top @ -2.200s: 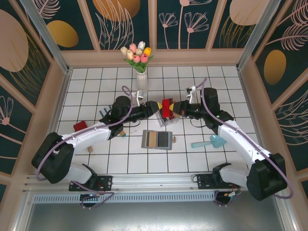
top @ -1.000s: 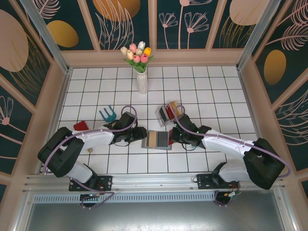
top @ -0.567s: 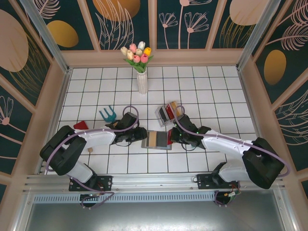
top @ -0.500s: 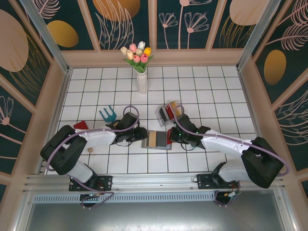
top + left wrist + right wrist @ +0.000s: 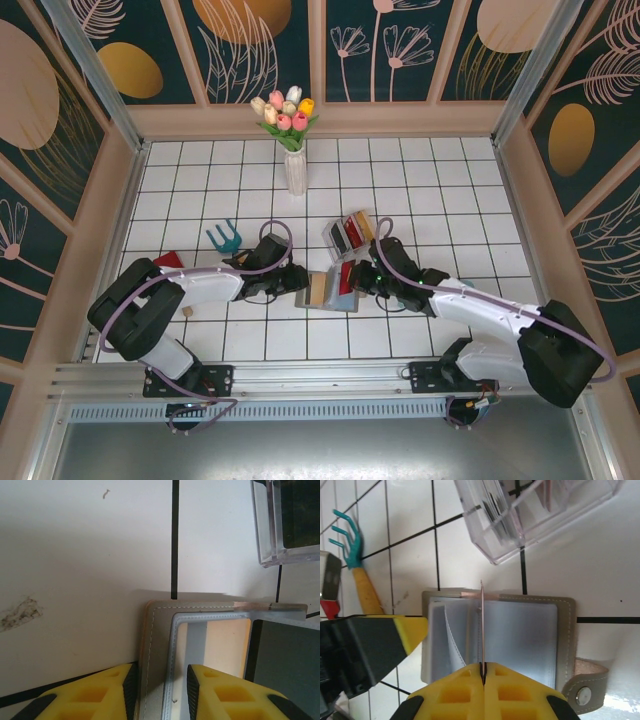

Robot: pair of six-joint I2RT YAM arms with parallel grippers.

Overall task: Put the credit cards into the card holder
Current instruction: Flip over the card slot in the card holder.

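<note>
A red credit card [image 5: 482,625] is clamped edge-on in the right gripper [image 5: 483,667]. The fingers are pressed together on its near end, so the card is read as one thin line running straight out from the fingertips. The card holder [image 5: 520,635] is laid open and flat just beyond and below those fingertips. The card's long axis is pointed across the holder's blue-grey slotted inside, and its far end reaches the holder's far rim. A raised slot flap is seen just left of the card's line. The insertion is judged to turn on that small offset and on the card being tipped down into the slot. The clasp tab [image 5: 585,690] is found down to the right of the fingers.

From above, the card's [image 5: 346,274] red face is made out, held by the right gripper [image 5: 362,275] over the holder [image 5: 320,292]. The left gripper [image 5: 300,280] is set at the opposite edge. The right arm is therefore the one placed for the insertion, and the left is judged to be steadying. More cards are stood in the clear rack [image 5: 350,235] beyond both.

In the left wrist view the left gripper's [image 5: 161,682] fingers are held apart, with the holder's stitched edge [image 5: 157,630] running up between them. Whether the pads press on it cannot be told.
</note>
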